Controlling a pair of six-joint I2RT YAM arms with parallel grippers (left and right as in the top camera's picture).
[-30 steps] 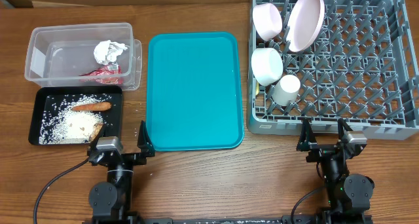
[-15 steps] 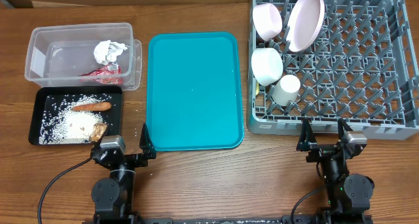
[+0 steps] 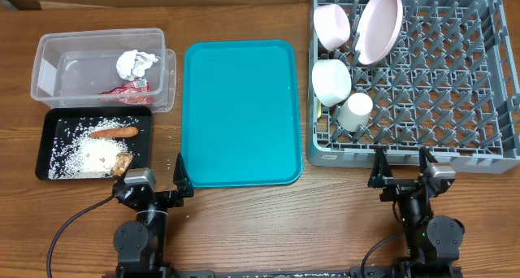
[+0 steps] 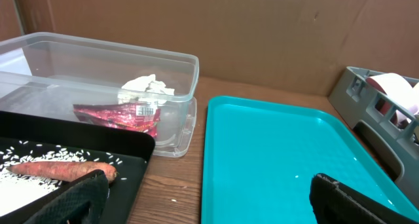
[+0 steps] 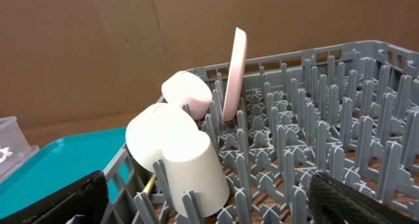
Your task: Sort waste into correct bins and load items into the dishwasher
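On the table (image 3: 244,221), sorting looks complete: napkin (image 3: 134,63) and wrapper (image 3: 126,89) in tub (image 3: 38,76), rice (image 3: 85,156) and carrot (image 3: 114,132) in black tray (image 3: 44,140), dishes (image 3: 378,22) in rack (image 3: 455,83); left gripper (image 3: 150,176) and right gripper (image 3: 400,168) empty, jaws apart.

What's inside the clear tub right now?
The clear tub holds a crumpled white napkin and a red snack wrapper beside it. Whatever lies beneath those two is covered and cannot be seen.

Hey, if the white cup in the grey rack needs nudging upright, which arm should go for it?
Right. The right gripper sits open just in front of the rack, near the cup; the left gripper is across the teal tray, by the black tray.
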